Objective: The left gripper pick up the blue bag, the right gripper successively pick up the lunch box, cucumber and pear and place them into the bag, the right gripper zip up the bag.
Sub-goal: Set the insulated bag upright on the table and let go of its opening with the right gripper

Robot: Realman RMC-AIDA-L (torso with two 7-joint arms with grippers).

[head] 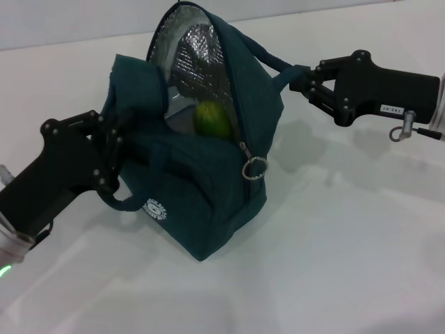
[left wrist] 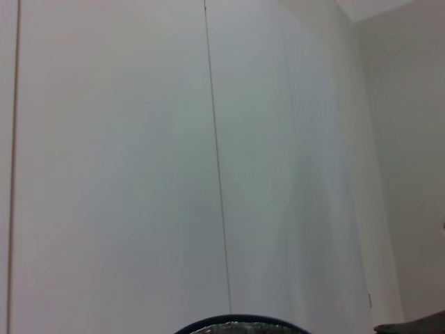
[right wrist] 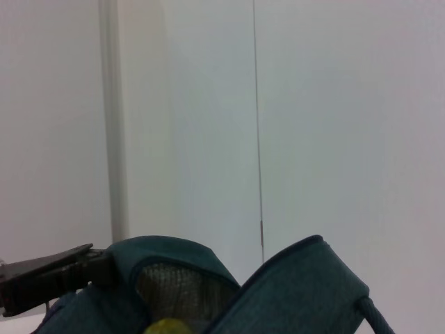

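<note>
The blue bag (head: 201, 174) stands upright on the white desk (head: 348, 264), its top gaping wide so the silvery quilted lining (head: 198, 62) shows inside the raised flap. The zipper is undone, and its metal ring pull (head: 254, 168) hangs at the lower end of the opening, on the side facing the robot. Down in the mouth of the bag sits a rounded yellow-green shape — most likely the pear (head: 212, 120), though from here the colour reads greener than I'd expect and only part of it shows. The left gripper (head: 111, 149) is pressed in against the bag's left side, right at the loop handle (head: 128, 202) that droops there; its jaws seem closed on the fabric or strap, but the dark cloth swallows the tips and I cannot tell for certain. The right gripper (head: 302, 80) reaches in from the far right, its jaws pinched onto the other handle (head: 268, 56) where that strap arches off the bag's back edge. From the right wrist view the bag's open rim (right wrist: 292, 275) and a sliver of the yellow-green fruit (right wrist: 167, 327) are visible — with the left gripper's dark finger (right wrist: 49, 275) poking in at the bag's far side.
</note>
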